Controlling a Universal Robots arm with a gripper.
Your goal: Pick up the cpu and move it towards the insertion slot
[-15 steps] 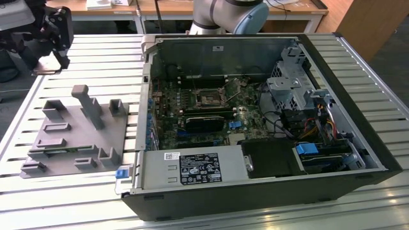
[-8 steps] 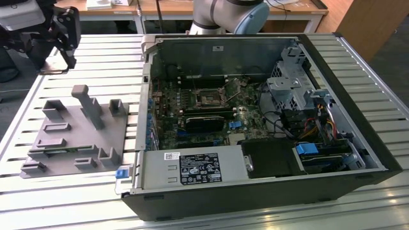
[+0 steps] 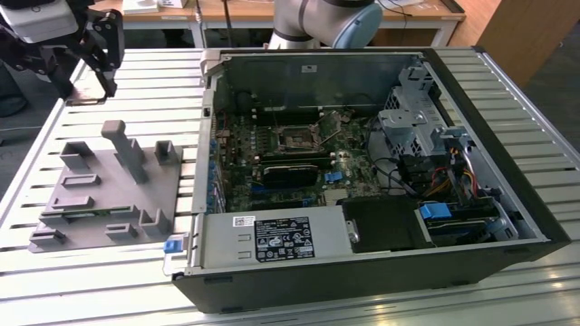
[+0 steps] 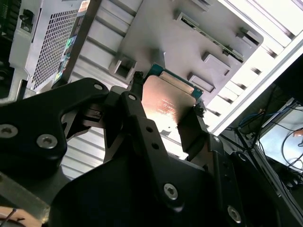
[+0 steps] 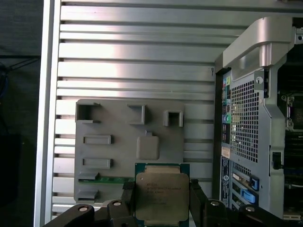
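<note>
My gripper (image 5: pixel 162 201) is shut on the cpu (image 5: pixel 162 195), a flat square chip with a silvery top and a green edge, held by two opposite sides between the black fingers (image 5: pixel 128 195). In the second wrist view the cpu (image 4: pixel 166 100) shows from underneath between the same fingertips (image 4: pixel 137 81). In the exterior view the gripper (image 3: pixel 88 87) hangs above the slatted table at the far left, behind the grey fixture (image 3: pixel 109 190). The insertion slot (image 3: pixel 297 136), a dark square socket in a metal frame, lies on the green board inside the open computer case, well to the exterior view's right of the gripper.
The grey plastic fixture (image 5: pixel 128 142) with posts and recesses lies on the slatted metal table (image 5: pixel 142 61) below the held chip. The open computer case (image 3: pixel 471 122) has tall metal walls, a power supply (image 3: pixel 272 238), cables and drive bays around the board. The arm's base (image 3: pixel 322 24) stands behind the case.
</note>
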